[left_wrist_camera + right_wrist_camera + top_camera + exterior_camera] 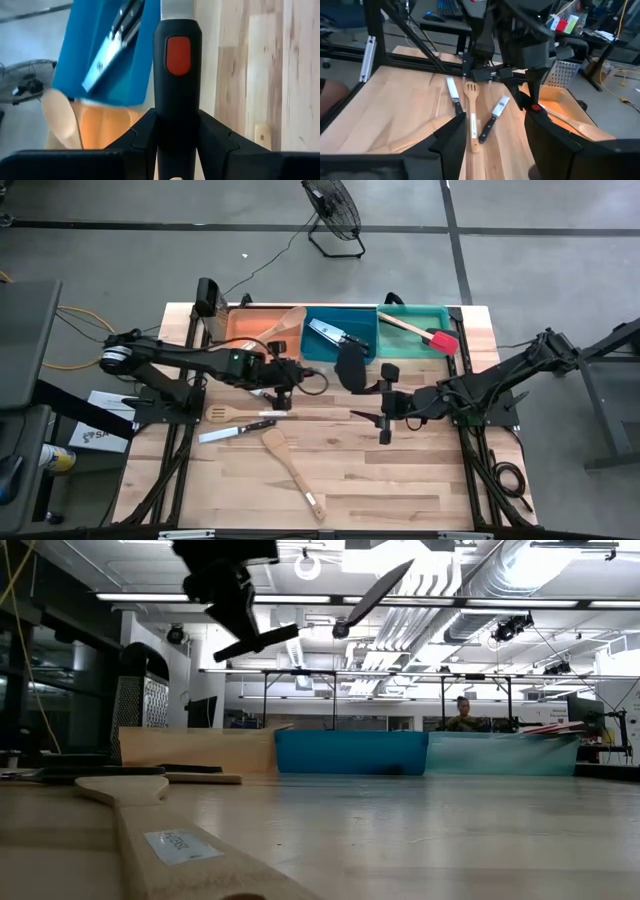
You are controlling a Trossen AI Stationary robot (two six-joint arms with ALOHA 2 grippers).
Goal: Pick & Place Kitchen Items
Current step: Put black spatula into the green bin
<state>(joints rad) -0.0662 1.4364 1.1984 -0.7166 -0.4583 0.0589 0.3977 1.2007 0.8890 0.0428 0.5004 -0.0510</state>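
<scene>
My left gripper (282, 375) (240, 635) is high over the table near the orange bin (250, 328), shut on a turner (300, 628). The turner has a black handle with a red spot, a thin shaft and a black head (350, 365) (378, 588). My right gripper (380, 408) (492, 140) hovers open over the table's middle, right of that head. Flat on the table lie two black-handled knives (235, 431) (452, 95) (492, 120), a wooden slotted spatula (235, 415) (471, 115) and a wooden spatula (290, 465). My left gripper pinches the turner's black handle (177, 100) between its two fingers, just behind the red spot. The fingers (235, 610) come from above, pointing down. The turner is lifted clear and tilted, its head higher than the handle and pointing toward the table's right.
Three bins stand along the far edge. The orange one holds a wooden spoon (287, 325) (60, 117), the blue one (340, 350) (95, 30) knives, and the green one (410, 315) a red-headed turner (430, 335). A metal grater (145, 705) stands at the far left corner.
</scene>
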